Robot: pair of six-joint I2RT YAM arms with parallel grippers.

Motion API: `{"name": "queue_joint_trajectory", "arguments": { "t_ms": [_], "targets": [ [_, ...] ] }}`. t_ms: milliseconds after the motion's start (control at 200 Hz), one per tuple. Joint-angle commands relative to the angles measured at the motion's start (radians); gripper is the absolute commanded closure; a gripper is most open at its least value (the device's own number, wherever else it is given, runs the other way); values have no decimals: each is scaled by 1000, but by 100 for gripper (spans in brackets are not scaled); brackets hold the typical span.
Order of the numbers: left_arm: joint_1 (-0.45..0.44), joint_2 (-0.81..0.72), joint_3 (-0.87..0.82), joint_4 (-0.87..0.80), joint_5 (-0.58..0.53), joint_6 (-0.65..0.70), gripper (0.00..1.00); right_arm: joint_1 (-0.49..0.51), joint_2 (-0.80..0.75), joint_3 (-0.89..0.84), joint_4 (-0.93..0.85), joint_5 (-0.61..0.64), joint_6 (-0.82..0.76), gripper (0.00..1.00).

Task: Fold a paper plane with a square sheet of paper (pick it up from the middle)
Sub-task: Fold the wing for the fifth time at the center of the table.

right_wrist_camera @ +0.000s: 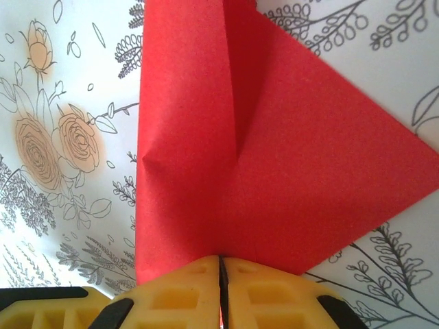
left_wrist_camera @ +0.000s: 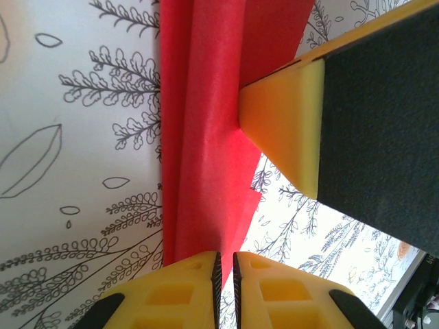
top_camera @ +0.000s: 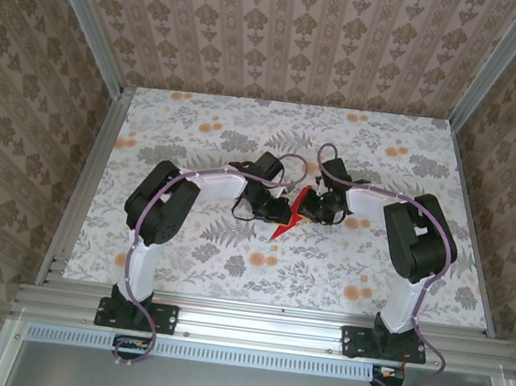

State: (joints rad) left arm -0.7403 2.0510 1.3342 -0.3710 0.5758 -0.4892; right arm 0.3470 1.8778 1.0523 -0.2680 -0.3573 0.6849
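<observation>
The folded red paper [top_camera: 287,223] is at the middle of the worktop [top_camera: 184,259], between the two hands, its pointed end toward the near edge. The left hand [left_wrist_camera: 225,267] is just over one edge of it, with nothing caught between its nearly meeting yellow pads. The right hand [right_wrist_camera: 221,271] is clamped on the paper, below a long crease and a broad triangular flap. In the left wrist view a right finger [left_wrist_camera: 285,130] meets the paper's side.
</observation>
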Motion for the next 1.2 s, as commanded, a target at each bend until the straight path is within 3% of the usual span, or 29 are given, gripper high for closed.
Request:
{"name": "queue_joint_trajectory", "arguments": {
  "t_ms": [0, 1200],
  "targets": [
    [-11, 23, -15, -81, -25, 31, 84, -6, 111, -37, -130, 222, 16, 90],
    [-47, -119, -103, -174, -91, 25, 84, -8, 141, -36, -135, 254, 34, 90]
  ]
}}
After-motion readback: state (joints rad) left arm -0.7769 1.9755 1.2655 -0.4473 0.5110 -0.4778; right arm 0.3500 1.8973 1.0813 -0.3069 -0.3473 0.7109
